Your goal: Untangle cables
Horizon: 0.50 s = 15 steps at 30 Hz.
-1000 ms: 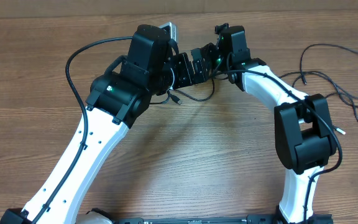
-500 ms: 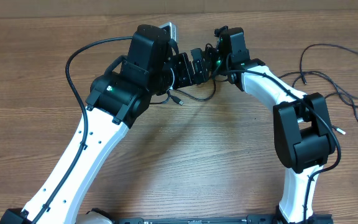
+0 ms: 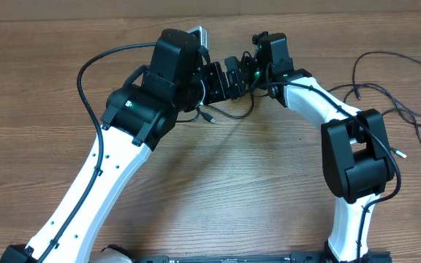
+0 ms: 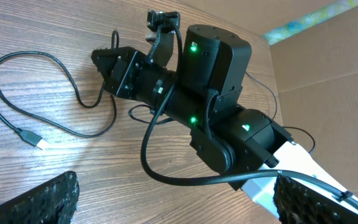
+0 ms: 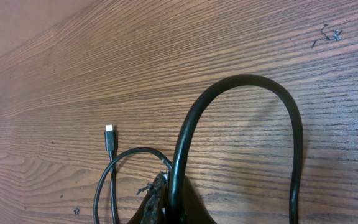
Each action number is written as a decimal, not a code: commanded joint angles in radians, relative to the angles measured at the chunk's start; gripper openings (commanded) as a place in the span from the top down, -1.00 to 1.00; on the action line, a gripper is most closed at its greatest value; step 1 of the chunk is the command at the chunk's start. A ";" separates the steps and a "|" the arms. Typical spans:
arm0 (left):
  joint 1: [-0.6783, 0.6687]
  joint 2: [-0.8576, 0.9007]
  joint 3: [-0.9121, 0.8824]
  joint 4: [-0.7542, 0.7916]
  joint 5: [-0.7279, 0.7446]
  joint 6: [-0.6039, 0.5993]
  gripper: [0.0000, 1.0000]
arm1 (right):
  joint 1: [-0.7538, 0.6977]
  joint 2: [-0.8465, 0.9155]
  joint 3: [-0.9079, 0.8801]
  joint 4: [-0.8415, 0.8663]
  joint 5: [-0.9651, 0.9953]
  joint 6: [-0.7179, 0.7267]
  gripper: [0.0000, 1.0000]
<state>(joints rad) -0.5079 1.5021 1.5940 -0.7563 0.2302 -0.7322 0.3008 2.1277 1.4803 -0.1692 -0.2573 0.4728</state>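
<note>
While the right claw (image 5: pixel 166 200) clenches the cable (image 5: pixel 186 134), lift gently along its loop; the left claw (image 4: pixel 185 200), released, should pin slack.

This looks like a robotics lab or test bench, not a home. Two white-and-black robot arms, the left arm (image 3: pixel 97 183) and the right arm (image 3: pixel 320 102), rise from the near edge of a plain wood-grain counter (image 3: pixel 218 190). Green indicator lights (image 4: pixel 193 46) glow on their black joint housings. Thin black cables (image 3: pixel 393 95) trail loose over the wood, and brown cardboard (image 4: pixel 328 81) shows past the counter's edge.
</note>
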 commanded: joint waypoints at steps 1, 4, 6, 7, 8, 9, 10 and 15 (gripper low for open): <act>0.004 0.009 0.003 0.000 -0.010 0.015 -0.99 | 0.000 0.018 0.018 -0.001 0.011 -0.001 0.92; 0.004 0.009 0.003 0.000 -0.010 0.015 -1.00 | 0.000 0.018 0.018 -0.002 0.011 -0.001 0.92; 0.004 0.009 0.003 0.000 -0.010 0.015 -1.00 | 0.000 0.018 0.018 -0.001 0.011 -0.001 0.92; 0.004 0.009 0.003 0.000 -0.010 0.015 -0.99 | 0.000 0.018 0.018 -0.001 0.011 -0.001 0.92; 0.004 0.009 0.003 0.000 -0.010 0.015 -1.00 | 0.000 0.018 0.018 -0.001 0.011 -0.001 0.92; 0.004 0.009 0.003 0.000 -0.010 0.015 -1.00 | 0.000 0.018 0.018 -0.001 0.011 -0.001 0.92; 0.004 0.009 0.003 0.000 -0.010 0.015 -0.99 | 0.000 0.018 0.018 -0.001 0.011 -0.001 0.92; 0.004 0.009 0.003 0.000 -0.010 0.015 -0.99 | 0.000 0.018 0.018 -0.001 0.013 -0.001 0.92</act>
<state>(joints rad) -0.5079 1.5021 1.5940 -0.7563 0.2302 -0.7322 0.3008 2.1277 1.4799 -0.1715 -0.2573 0.4732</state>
